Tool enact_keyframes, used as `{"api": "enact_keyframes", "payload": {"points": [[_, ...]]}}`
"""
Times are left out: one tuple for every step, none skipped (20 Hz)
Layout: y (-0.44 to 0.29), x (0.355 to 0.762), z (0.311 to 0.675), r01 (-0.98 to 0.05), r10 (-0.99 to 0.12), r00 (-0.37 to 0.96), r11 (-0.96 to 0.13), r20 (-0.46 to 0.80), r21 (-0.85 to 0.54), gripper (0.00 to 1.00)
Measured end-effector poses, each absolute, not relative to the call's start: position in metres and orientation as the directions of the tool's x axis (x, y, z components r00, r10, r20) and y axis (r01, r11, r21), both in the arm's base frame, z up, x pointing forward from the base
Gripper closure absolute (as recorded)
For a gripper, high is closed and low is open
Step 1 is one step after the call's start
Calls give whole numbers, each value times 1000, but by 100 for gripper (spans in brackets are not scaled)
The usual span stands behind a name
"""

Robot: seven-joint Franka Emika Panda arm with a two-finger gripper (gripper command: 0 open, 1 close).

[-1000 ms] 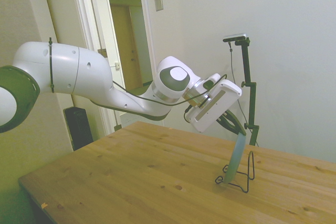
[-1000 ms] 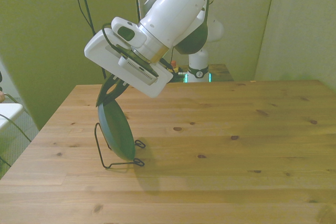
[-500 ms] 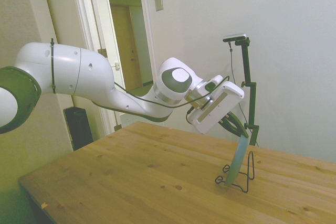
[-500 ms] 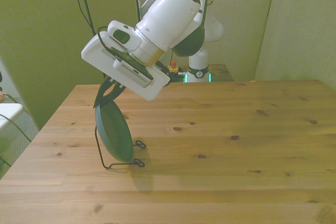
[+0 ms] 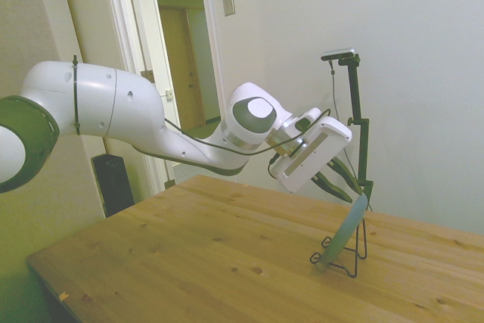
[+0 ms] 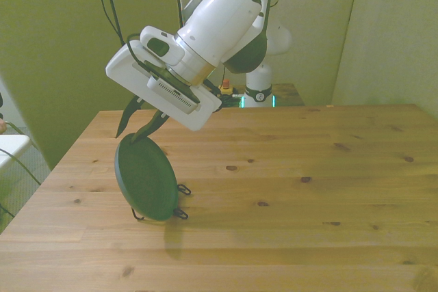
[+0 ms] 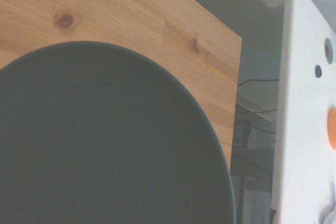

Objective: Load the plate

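Note:
The dark green plate [image 6: 145, 179] stands on edge in a black wire rack [image 6: 180, 214] near the table's edge at the front view's left. It leans back against the rack's upright [image 5: 362, 238], seen as a slanted edge [image 5: 344, 231] in the side view. My gripper [image 6: 128, 137] hangs just above the plate's top rim, with its dark fingers [image 6: 155, 126] spread open. The gripper [image 5: 358, 196] has no hold on the rim. The plate's matte face [image 7: 105, 145] fills most of the wrist view.
The wooden table [image 6: 308, 189] stretches wide toward the front view's right. Its near side edge [image 7: 233, 103] runs close beside the plate. A doorway [image 5: 181, 58] stands behind the arm in the side view.
The fingers have opened and let go of the plate. The plate has tipped from nearly upright to leaning back on the rack, showing more of its face in the front view.

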State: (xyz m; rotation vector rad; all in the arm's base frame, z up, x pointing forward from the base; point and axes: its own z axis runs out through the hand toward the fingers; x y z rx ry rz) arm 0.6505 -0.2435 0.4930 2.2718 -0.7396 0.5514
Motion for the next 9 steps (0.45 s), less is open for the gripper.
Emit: {"api": "enact_keyframes", "payload": {"points": [[-243,651,495,-640,-353,748,-611,563,467,0],[-242,651,497,-642,-355,745,-612,565,461,0],[-239,651,500,-646,-361,740,-616,567,451,0],[-236,651,505,-653,-373,733,-621,568,434,0],[-230,650,511,-661,-394,724,-631,567,406,0],[-224,649,519,-669,-418,715,-644,560,373,0],[-217,648,529,-672,-442,709,-659,549,338,0],[-210,646,538,-677,-466,704,-670,536,305,0],[-202,643,547,-680,-496,700,-682,514,269,0]]}}
